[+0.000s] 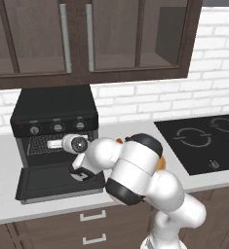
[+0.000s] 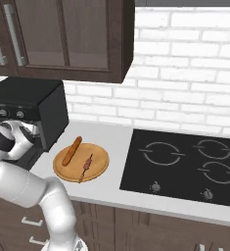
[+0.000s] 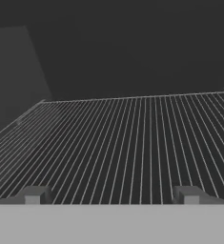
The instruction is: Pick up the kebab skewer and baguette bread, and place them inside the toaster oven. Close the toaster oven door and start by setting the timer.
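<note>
In the hand view the gripper (image 3: pixel 111 195) stands wide, its two small grey finger tips far apart at six o'clock and nothing between them. Just past them runs the wire rack (image 3: pixel 132 143), a bed of thin bright parallel rods fanning away toward twelve o'clock, bare of any food, with the oven's dark matte back wall beyond.

From the left base view the hand reaches into the mouth of the toaster oven (image 1: pixel 55 109), a boxy black unit with three round silver-grey knobs in a row. The toaster oven door (image 1: pixel 57 182) lies dropped flat toward the camera, a smooth black panel on the pale counter (image 1: pixel 4 194).

In the right base view both foods sit on a round wooden plate (image 2: pixel 99 169), at about half past four from the oven. The baguette bread (image 2: pixel 72 151) is a slim orange-brown loaf with rounded ends, lying slantwise. Just beside it, apart, is the kebab skewer (image 2: pixel 87 166), a thin stick carrying small dark reddish chunks. Farther right is a glossy black cooktop (image 2: pixel 185 166), then white brick wall.

The loading step looks barely begun. Next, I judge, the hand must back out of the cavity, swing to the plate and close on one food.
</note>
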### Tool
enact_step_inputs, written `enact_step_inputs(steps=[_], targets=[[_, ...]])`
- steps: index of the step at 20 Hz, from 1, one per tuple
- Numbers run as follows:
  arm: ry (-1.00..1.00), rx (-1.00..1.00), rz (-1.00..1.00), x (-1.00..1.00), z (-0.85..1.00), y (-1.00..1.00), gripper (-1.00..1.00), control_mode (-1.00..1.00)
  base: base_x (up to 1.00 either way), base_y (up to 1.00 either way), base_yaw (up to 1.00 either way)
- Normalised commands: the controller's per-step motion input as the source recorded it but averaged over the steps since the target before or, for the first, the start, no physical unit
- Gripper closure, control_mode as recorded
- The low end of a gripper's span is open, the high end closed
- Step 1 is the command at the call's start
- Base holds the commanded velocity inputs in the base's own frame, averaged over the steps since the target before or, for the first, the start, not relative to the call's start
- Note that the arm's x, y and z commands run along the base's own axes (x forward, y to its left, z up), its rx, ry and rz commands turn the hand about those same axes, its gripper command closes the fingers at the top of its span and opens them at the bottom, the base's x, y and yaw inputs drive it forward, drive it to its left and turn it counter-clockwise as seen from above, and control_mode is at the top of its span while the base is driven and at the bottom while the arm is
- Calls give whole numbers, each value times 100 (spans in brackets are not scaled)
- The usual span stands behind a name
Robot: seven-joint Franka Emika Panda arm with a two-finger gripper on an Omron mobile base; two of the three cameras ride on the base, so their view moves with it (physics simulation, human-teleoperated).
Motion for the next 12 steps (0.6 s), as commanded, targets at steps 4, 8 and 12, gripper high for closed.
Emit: enact_step_inputs(steps=[4, 8, 12], targets=[[2, 0, 0, 0, -18, 1, -100, -100, 0, 0, 0], [0, 0, 0, 11, -3, 7, -100, -100, 0, 0, 0], [3, 0, 0, 5, -15, 1, -100, -100, 0, 0, 0]])
